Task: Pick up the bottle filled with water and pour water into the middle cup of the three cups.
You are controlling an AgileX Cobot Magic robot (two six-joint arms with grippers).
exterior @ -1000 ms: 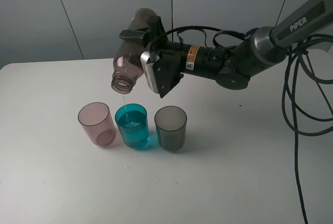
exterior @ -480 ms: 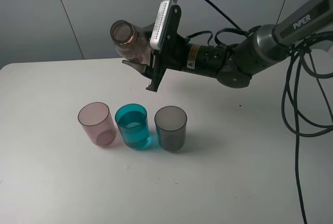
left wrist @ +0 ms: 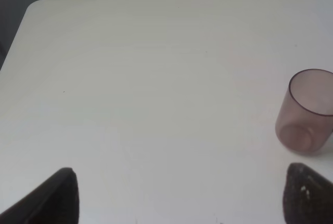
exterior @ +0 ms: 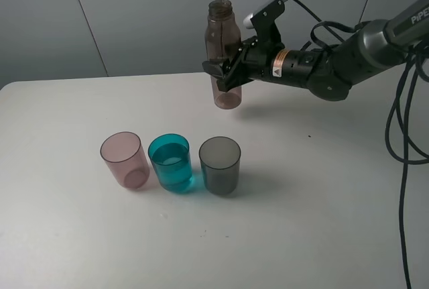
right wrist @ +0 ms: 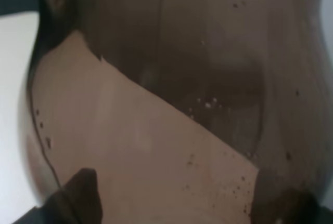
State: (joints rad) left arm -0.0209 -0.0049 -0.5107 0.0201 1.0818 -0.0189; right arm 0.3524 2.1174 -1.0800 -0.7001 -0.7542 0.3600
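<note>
A pale grey panelled wall (exterior: 134, 14) fills the top of the frame, split by thin dark seams (exterior: 87, 21): one slanting at upper left, one vertical at centre. Below spreads a matte white surface (exterior: 301, 235), its rounded corner at far left, softly and evenly lit.

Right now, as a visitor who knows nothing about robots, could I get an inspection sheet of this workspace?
Surface: white table, with a few tiny specks near the front.
Job's things: bottle is upright behind the cups; I cannot tell whether its base touches the table. The cups stand in a row: pink cup looks empty, teal cup holds water, grey cup looks empty.
Clutter: nothing seen.
Grippers: right gripper is shut on the bottle. Left gripper is open and holds nothing, near the pink cup.
Cables: black cables loop down on the right, away from the cups.
Surroundings: grey wall panels behind the table.
</note>
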